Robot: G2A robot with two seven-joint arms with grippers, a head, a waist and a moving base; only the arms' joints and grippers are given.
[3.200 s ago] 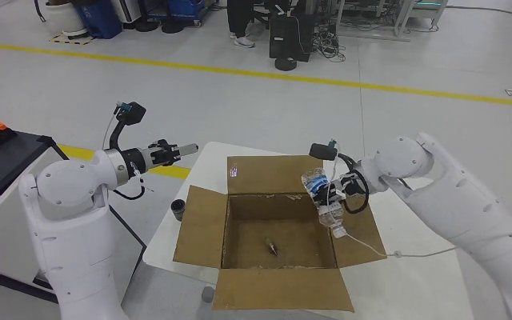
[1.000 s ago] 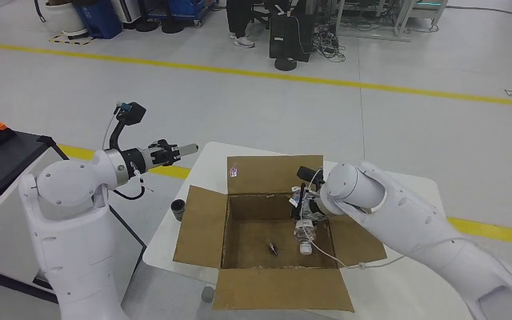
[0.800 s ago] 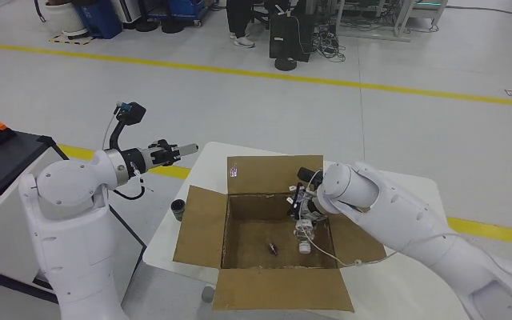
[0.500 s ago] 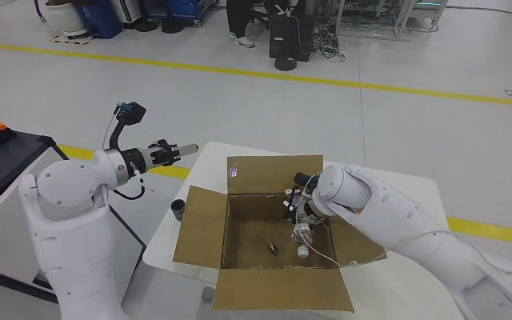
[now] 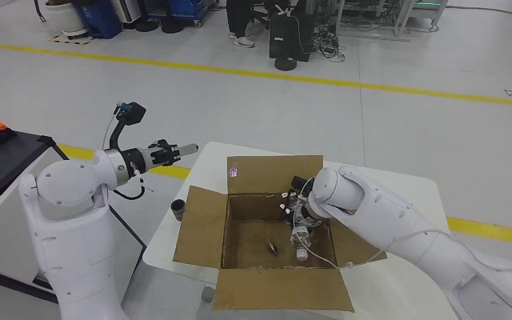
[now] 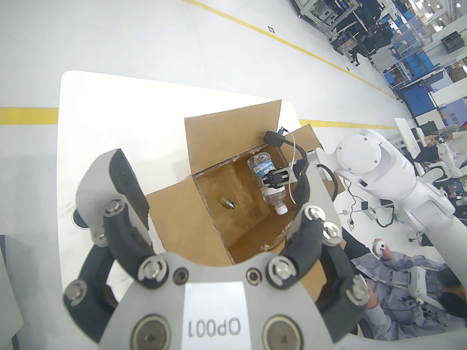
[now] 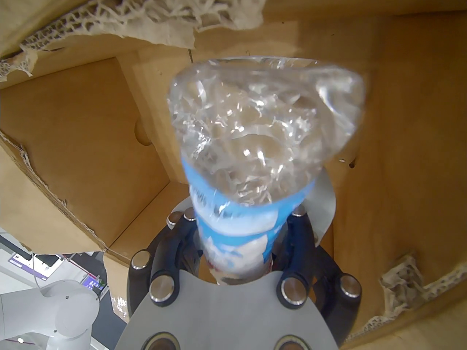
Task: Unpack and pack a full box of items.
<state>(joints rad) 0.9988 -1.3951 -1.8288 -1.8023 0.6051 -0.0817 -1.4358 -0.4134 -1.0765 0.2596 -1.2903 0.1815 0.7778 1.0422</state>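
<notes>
**Step in hand (my judgement):** placing the bottle (image 5: 301,236) into the box (image 5: 200,228).

**Tool state.** The right tool (image 7: 240,231) was pinching the bottle at its blue label band, with the fingers pressed into the crumpled clear plastic. The bottle hung tilted inside the box opening, white cap end lowest, close to the right-hand wall. I could not tell whether the cap was touching the floor of the box.

**Procedure I set myself:**
1. Lower until the cap end meets the box floor. Do not release from height, because an empty thin-walled bottle would likely bounce or roll.
2. Lay the bottle along the wall, leaving floor space for further items.
3. Keep the wrist off the right flap and the torn cardboard edges.
4. Spread the fingers only after contact, then withdraw straight up between the flaps.

The left tool (image 6: 211,172) was spread wide and held nothing. It hung off the left side of the worktop (image 5: 400,280), well apart from the box.

**Containers.** The box stood on the worktop with all four flaps folded outward. Its floor carried one small dark object (image 5: 273,248) near the middle, apart from the bottle. I could not identify that object. Outside the box, a small dark cylinder (image 5: 178,210) stood on the worktop just beside the left flap.
</notes>
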